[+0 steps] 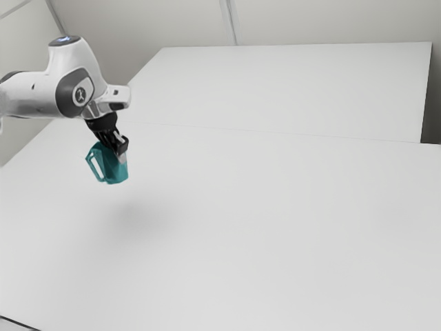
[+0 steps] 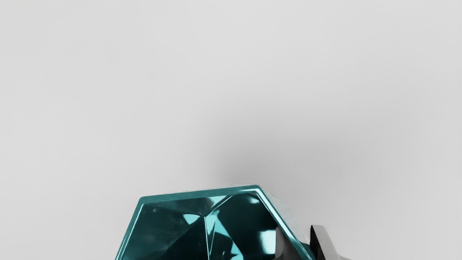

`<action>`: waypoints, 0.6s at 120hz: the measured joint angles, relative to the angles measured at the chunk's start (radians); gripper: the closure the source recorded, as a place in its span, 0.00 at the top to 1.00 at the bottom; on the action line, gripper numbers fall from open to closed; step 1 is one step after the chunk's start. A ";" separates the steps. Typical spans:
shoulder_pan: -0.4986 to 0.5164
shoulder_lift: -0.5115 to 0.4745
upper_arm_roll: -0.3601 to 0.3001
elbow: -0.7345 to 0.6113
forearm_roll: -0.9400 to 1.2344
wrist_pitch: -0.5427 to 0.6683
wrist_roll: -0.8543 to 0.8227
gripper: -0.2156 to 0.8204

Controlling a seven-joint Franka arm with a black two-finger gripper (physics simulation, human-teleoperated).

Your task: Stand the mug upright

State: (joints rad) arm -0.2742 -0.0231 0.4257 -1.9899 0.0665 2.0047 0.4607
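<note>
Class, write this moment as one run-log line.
mug: held above table, opening upward | gripper: shut on mug wall, one finger inside, one outside

glossy teal mug [image 2: 187, 234] with mirror-like inside, smooth matt white table [image 1: 262, 234]

Looks most like a lab or a plain test room. Comes across so from the white robot arm [image 1: 69, 86] reaching over a broad, smooth white table [image 1: 275, 234], with a second white surface [image 1: 289, 83] just behind. Has pale grey walls [image 1: 331, 21], with a narrow upright strip [image 1: 231, 21] on the far one. Cannot be pinned down more closely.
</note>
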 joint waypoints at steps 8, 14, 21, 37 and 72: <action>-0.017 -0.001 -0.012 -0.016 0.014 0.006 -0.041 0.04; -0.027 -0.003 -0.021 -0.030 0.025 0.009 -0.071 0.04; -0.039 -0.004 -0.030 -0.048 0.034 0.012 -0.105 0.04; -0.049 -0.009 -0.052 -0.088 0.054 0.016 -0.182 0.04; -0.046 -0.008 -0.070 -0.151 0.070 0.046 -0.322 0.04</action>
State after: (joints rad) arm -0.3201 -0.0307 0.3554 -2.1410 0.1364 2.0503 0.1385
